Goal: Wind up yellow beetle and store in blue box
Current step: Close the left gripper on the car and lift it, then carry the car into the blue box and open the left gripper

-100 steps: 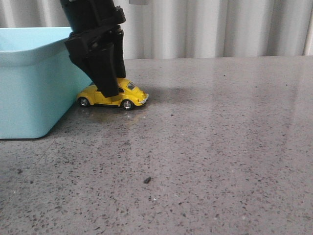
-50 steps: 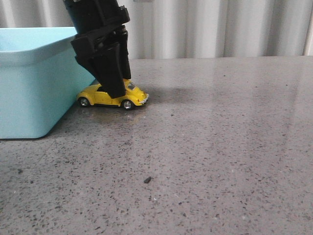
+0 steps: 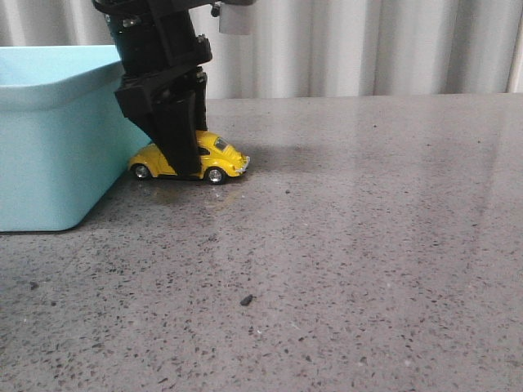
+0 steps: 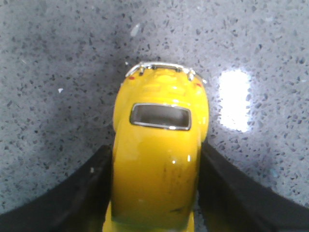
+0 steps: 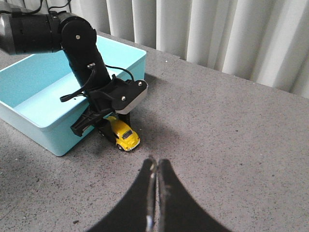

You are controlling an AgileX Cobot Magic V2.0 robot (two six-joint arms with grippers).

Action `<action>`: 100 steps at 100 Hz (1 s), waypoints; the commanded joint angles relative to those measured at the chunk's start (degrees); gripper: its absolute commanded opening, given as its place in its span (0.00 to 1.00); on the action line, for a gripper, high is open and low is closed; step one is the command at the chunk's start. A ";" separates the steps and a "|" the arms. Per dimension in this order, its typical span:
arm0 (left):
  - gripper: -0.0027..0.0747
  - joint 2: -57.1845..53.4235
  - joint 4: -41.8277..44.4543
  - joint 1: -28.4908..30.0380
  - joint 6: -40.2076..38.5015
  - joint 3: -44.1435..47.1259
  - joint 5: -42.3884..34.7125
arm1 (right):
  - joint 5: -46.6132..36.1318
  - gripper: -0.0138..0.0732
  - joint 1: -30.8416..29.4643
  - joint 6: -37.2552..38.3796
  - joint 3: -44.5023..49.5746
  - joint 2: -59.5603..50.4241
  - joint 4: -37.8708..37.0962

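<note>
No readable text, labels, brands or numbers anywhere.

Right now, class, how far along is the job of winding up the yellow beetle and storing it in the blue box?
Done: the left end effector has reached the yellow beetle, its fingers against both sides of the car. In hand: the beetle sits on the table, wheels down, beside the blue box; whether it is wound cannot be told. Left: lifting it into the box. The right end effector is shut and apart.

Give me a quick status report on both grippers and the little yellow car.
Left gripper shut on small glossy yellow toy beetle, wheels on the speckled grey table. Right gripper shut, empty, held apart. Large light blue plastic box beside the car; nothing between.
</note>
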 commanded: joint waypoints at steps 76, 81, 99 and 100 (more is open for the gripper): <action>0.01 -2.96 -3.21 0.00 -18.50 -35.37 1.64 | -4.05 0.09 -0.06 -0.67 -1.29 0.13 -0.02; 0.01 -3.10 2.71 0.00 -24.94 -37.70 1.64 | -4.08 0.09 -0.06 -0.67 -1.29 0.13 -0.02; 0.01 -5.02 18.82 1.44 -40.73 -39.41 1.93 | -4.35 0.09 -0.06 -0.67 -1.29 0.13 -0.02; 0.01 -5.04 19.80 1.70 -42.54 -39.41 1.93 | -4.35 0.09 -0.06 -0.67 -1.29 0.13 -0.02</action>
